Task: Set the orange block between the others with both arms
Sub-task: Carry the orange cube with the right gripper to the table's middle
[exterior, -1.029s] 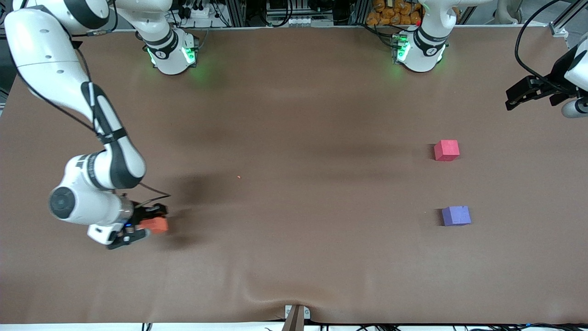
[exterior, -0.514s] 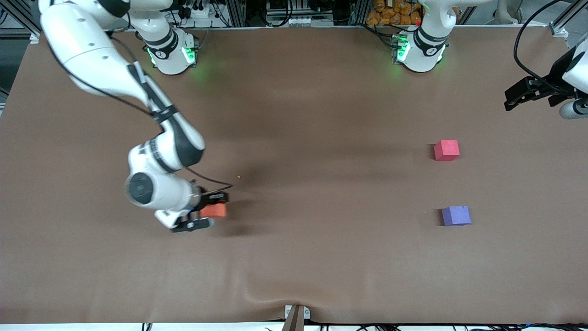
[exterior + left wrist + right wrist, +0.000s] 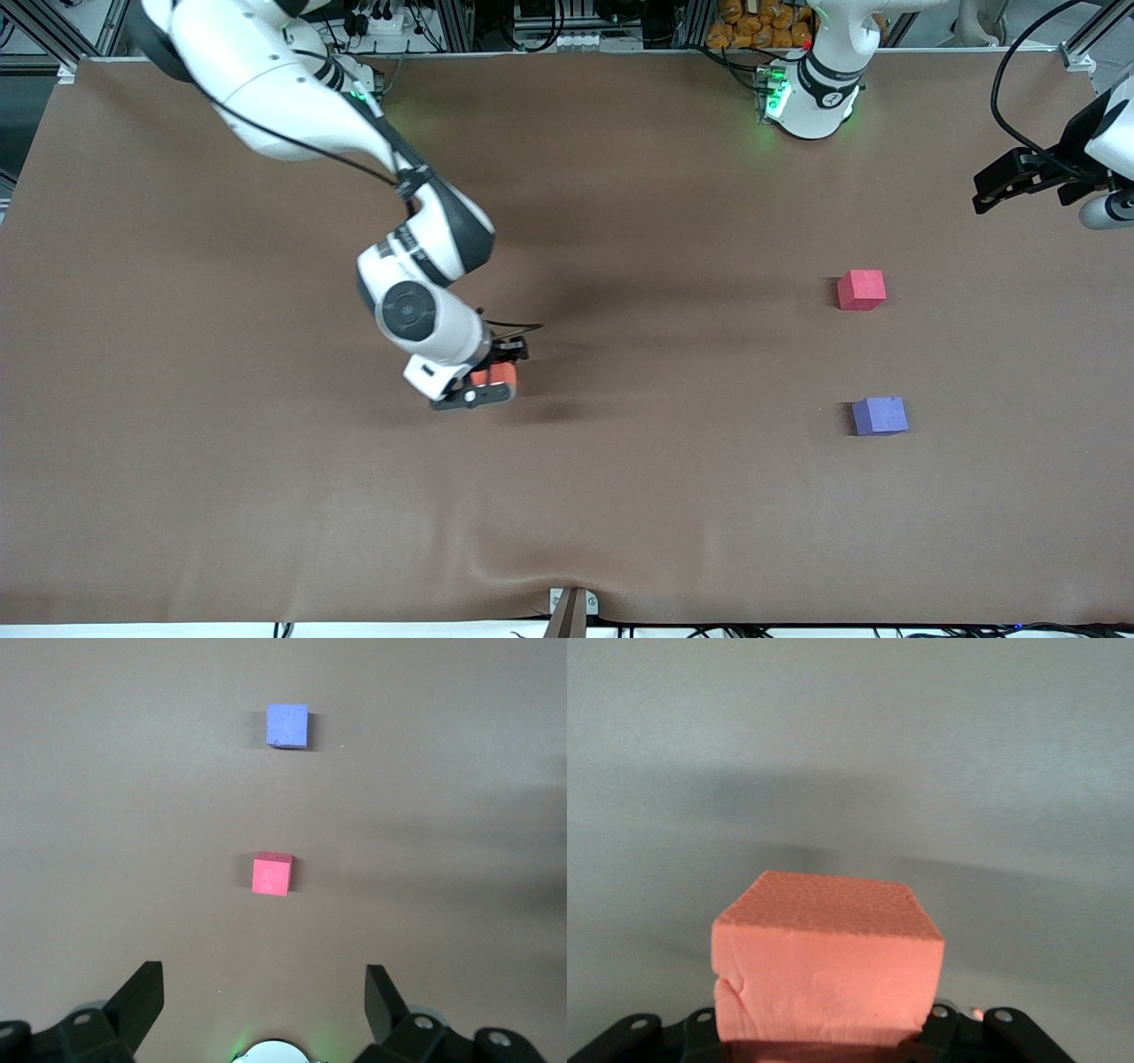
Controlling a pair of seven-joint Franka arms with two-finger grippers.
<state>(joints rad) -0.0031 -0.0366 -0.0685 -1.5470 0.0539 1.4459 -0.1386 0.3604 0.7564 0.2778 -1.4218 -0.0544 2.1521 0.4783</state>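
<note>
The right gripper [image 3: 493, 381] was clenched on the orange block [image 3: 496, 376], carrying it just above the middle of the brown counter [image 3: 620, 496], with the right arm reaching out from its base toward the left arm's end. The gap the block was meant for lay well apart from it, toward that end: the red-pink cube [image 3: 861, 290] sat farther from the front camera and the purple-blue cube [image 3: 880, 416] nearer to it, the 2 forming a line with open counter between them. By that layout the left arm was judged much closer to the slot, so a handover looked likely. The left gripper [image 3: 1019, 182] waited high over the counter's edge at its own end, jaws released and empty. The left wrist view alone showed the 2 cubes lined up one after the other with the red-pink cube [image 3: 271, 873] closer to its open jaws than the purple-blue cube [image 3: 288, 726]; the right wrist view alone showed the orange block [image 3: 826, 970] seated squarely in the grip, its foam face slightly creased.
</note>
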